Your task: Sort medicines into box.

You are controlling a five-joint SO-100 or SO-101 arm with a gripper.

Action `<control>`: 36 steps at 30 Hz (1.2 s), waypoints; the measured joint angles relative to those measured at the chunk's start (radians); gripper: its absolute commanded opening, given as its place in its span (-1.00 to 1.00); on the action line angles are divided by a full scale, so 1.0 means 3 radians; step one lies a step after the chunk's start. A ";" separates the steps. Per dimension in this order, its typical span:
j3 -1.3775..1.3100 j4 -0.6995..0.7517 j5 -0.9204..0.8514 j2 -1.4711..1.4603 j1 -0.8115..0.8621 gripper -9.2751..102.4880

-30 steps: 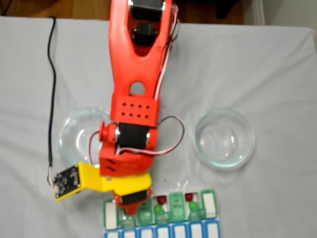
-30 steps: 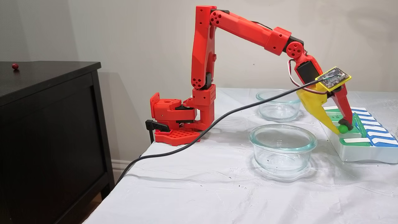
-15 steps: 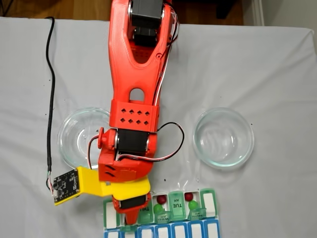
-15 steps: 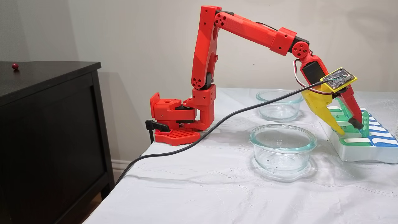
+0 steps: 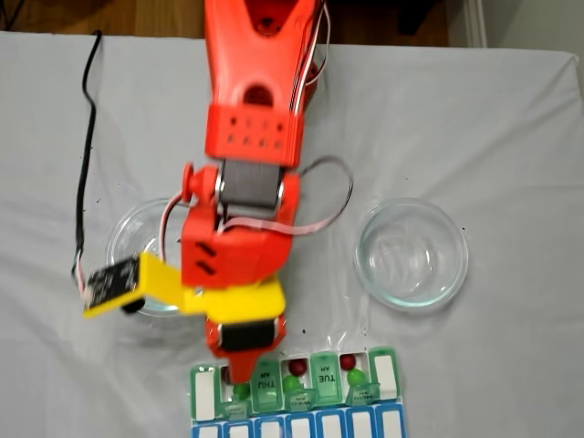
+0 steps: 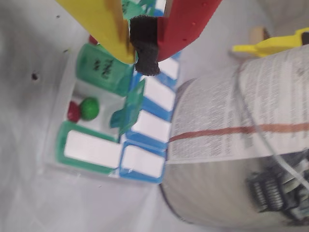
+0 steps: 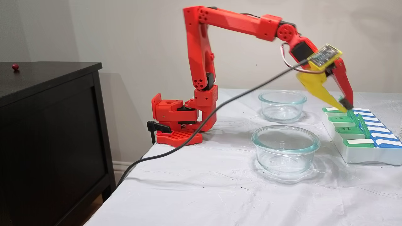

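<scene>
While the white cloth (image 7: 204, 188) spreads under everything, we see the pill box (image 7: 361, 153) at its edge, beyond two glass dishes (image 7: 285, 150). Above the box hangs the gripper (image 7: 344, 106), its tips pinched together with nothing between. Green and red balls (image 6: 89, 108) sit in opened compartments.

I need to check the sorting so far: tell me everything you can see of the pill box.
The pill box is a flat white plastic organizer with a row of translucent green lids and a row of blue-edged lids beside it. It lies on the white cloth at the table's edge. Some green lids stand open; those compartments hold green and dark red balls. Closed lids read THU and TUE. The gripper hangs just above it, not touching.
</scene>
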 measured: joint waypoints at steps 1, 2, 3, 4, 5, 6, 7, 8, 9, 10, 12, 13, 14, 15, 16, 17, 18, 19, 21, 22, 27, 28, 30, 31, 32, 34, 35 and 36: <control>0.0107 -0.0102 0.0092 0.0138 -0.0061 -0.84; 0.0240 -0.0240 0.0210 0.0307 -0.0164 -0.84; 0.0302 -0.0312 0.0271 0.0389 -0.0235 -0.84; 0.0353 -0.0394 0.0343 0.0465 -0.0322 -0.84; 0.0383 -0.0481 0.0409 0.0506 -0.0414 -0.84; 0.0409 -0.0603 0.0470 0.0511 -0.0532 -0.84; 0.0430 -0.0736 0.0516 0.0496 -0.0614 -0.84; 0.0445 -0.0849 0.0542 0.0465 -0.0665 -0.84; 0.0470 -0.0997 0.0573 0.0409 -0.0726 -0.84; 0.0481 -0.1150 0.0598 0.0332 -0.0777 -0.84; 0.0481 -0.1447 0.0634 0.0107 -0.0854 -0.84; 0.0481 -0.1575 0.0660 -0.0041 -0.0885 -0.84; 0.0481 -0.1667 0.0685 -0.0164 -0.0895 -0.84; 0.0481 -0.1739 0.0701 -0.0256 -0.0905 -0.84; 0.0481 -0.1841 0.0731 -0.0383 -0.0910 -0.84; 0.0481 -0.1902 0.0757 -0.0470 -0.0915 -0.84; 0.0481 -0.1984 0.0798 -0.0562 -0.0915 -0.84; 0.0481 -0.2066 0.0823 -0.0639 -0.0915 -0.84; 0.0481 -0.2188 0.0874 -0.0777 -0.0915 -0.84; 0.0476 -0.2229 0.0900 -0.0844 -0.0915 -0.84; 0.0476 -0.2270 0.0931 -0.0900 -0.0915 -0.84; 0.0476 -0.2270 0.0931 -0.0905 -0.0915 -0.84; 0.0476 -0.2219 0.0931 -0.0920 -0.0926 -0.84; 0.0476 -0.2148 0.0931 -0.0920 -0.0951 -0.84; 0.0476 -0.2096 0.0931 -0.0920 -0.0966 -0.84; 0.0476 -0.1902 0.0915 -0.0920 -0.1007 -0.84; 0.0476 -0.1779 0.0905 -0.0920 -0.1033 -0.84; 0.0476 -0.1687 0.0900 -0.0915 -0.1053 -0.84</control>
